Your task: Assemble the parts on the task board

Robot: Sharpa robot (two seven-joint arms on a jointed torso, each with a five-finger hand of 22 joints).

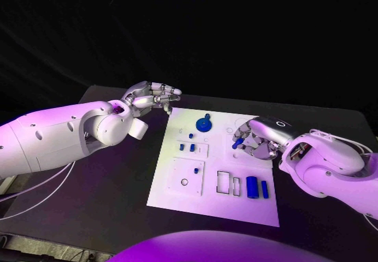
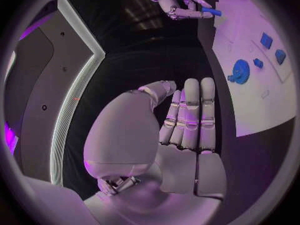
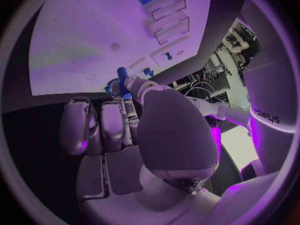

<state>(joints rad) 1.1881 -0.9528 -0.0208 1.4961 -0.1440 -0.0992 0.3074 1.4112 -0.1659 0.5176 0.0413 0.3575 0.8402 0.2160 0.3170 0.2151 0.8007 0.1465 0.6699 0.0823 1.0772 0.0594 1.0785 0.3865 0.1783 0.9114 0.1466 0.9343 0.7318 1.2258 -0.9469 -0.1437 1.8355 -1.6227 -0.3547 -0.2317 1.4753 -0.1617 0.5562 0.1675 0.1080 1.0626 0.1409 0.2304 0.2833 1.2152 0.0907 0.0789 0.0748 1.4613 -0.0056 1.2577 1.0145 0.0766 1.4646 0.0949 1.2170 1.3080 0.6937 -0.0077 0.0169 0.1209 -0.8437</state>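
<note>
From the head view we see the task board (image 1: 177, 191) lying between the two hands. Our right hand (image 1: 256, 139) hangs over the board's right part, pinching a small blue peg (image 1: 238, 143) at its fingertips. Beyond those fingertips, toward the board's far edge, sits the blue gear (image 1: 204, 124); nearer our body than the hand lie two upright blue blocks (image 1: 257, 187) beside two empty rectangular slots (image 1: 229, 183). Our left hand (image 1: 152, 96) hovers off the board's far left corner, over bare black table (image 1: 94, 218), fingers held out nearly straight and holding nothing. Open table lies all round it.

In the left wrist view, the left hand (image 2: 187, 120) shows its fingers straight and pressed side by side, empty. The board's edge runs just beside the fingertips, with the gear (image 2: 240, 71) a little inside it. Farther off, the right hand (image 2: 178, 2) holds the peg (image 2: 211, 11).

In the right wrist view, the right hand (image 3: 125, 120) pinches the peg (image 3: 122, 75) above the white board (image 3: 81, 40), whose near edge passes under the fingers.
</note>
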